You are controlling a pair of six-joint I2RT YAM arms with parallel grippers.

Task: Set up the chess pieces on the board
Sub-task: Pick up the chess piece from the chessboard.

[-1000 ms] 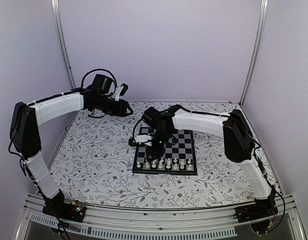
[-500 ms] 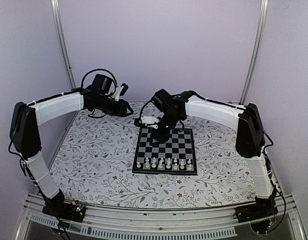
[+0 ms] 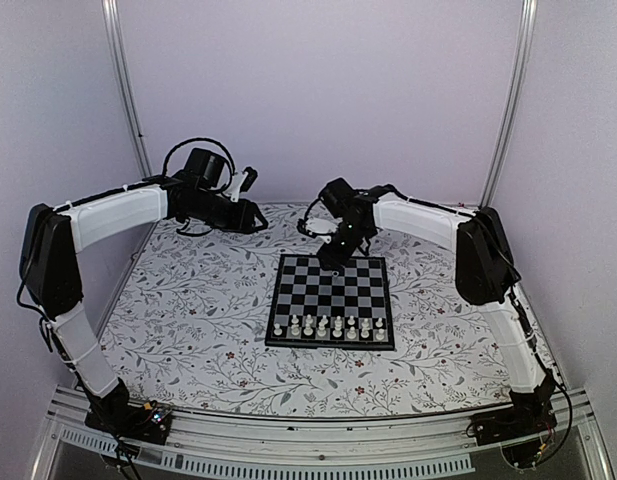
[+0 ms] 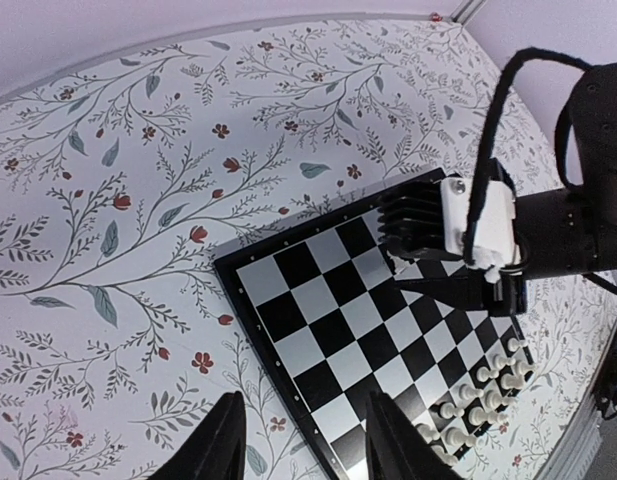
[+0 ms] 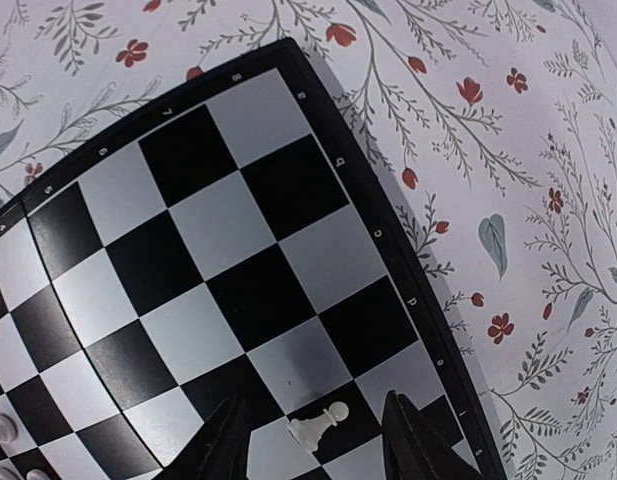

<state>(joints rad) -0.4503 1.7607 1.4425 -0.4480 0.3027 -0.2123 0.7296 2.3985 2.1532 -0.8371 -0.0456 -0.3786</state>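
Chess pieces [image 3: 328,326], tiny cream pawns crowding near edge of black-and-white checked board [image 3: 333,285]: risks toppling neighbours on careless descent; right gripper [image 5: 313,400] and left gripper [image 4: 303,400] both parted, empty.

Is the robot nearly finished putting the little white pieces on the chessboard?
Mostly. A row of white pawns stands along the board's near edge. Nothing is held: the left end effector and right end effector are open. One lone pawn sits apart under the right one, probably next.

White pawns [image 3: 323,326] stand along the near edge of the checkered board [image 3: 333,285].
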